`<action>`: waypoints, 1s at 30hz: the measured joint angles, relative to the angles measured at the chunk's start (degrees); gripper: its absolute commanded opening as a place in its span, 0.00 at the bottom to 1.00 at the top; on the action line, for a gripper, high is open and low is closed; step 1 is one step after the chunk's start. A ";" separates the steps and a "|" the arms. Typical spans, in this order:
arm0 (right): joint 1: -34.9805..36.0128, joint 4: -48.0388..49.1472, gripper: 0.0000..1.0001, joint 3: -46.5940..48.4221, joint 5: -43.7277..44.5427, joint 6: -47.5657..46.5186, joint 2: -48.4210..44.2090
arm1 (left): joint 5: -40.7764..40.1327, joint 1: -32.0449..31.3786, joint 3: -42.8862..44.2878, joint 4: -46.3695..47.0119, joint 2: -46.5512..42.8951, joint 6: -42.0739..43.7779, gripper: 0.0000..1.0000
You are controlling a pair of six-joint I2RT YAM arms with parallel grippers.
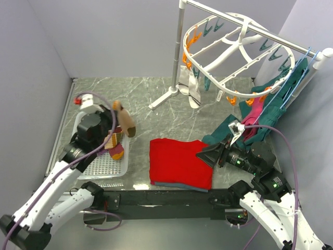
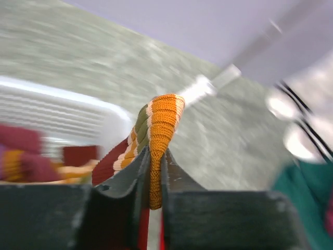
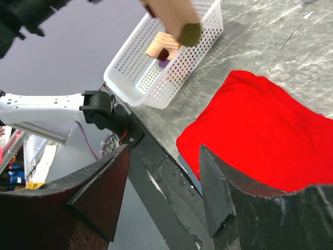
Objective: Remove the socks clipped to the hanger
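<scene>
My left gripper (image 1: 117,110) is shut on the tan-brown striped sock (image 1: 125,121), which dangles just above the right rim of the white basket (image 1: 83,172). In the left wrist view the orange-banded sock (image 2: 162,122) is pinched between the jaws of this gripper (image 2: 155,156). Maroon and orange socks (image 1: 115,148) lie in the basket. The white oval hanger (image 1: 185,39) hangs at the back right, and a whitish-grey sock (image 1: 191,92) is still clipped under its left side. My right gripper (image 1: 204,154) stands open and empty over the red cloth (image 1: 179,161).
A white stand pole (image 1: 179,52) carries the hanger rail. Teal and pink garments (image 1: 260,112) hang and pile at the right. In the right wrist view I see the red cloth (image 3: 260,130), the basket (image 3: 130,67) and the black table edge (image 3: 156,172).
</scene>
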 measured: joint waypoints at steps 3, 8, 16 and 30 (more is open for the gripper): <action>0.00 -0.26 0.63 0.00 -0.02 -0.13 0.00 | -10.08 0.31 0.55 -4.24 -3.43 -0.74 0.01; 0.00 -0.20 0.63 0.00 -0.22 -0.11 0.02 | -18.03 0.55 -1.31 -6.21 -8.55 -0.90 0.01; 0.00 0.00 0.64 0.00 -0.52 0.04 0.07 | -21.38 1.92 -4.59 -7.72 -5.81 -2.27 0.50; 0.00 -0.35 0.64 -0.07 -0.50 0.09 0.02 | -17.18 4.61 -5.70 -3.17 -6.75 -6.95 0.99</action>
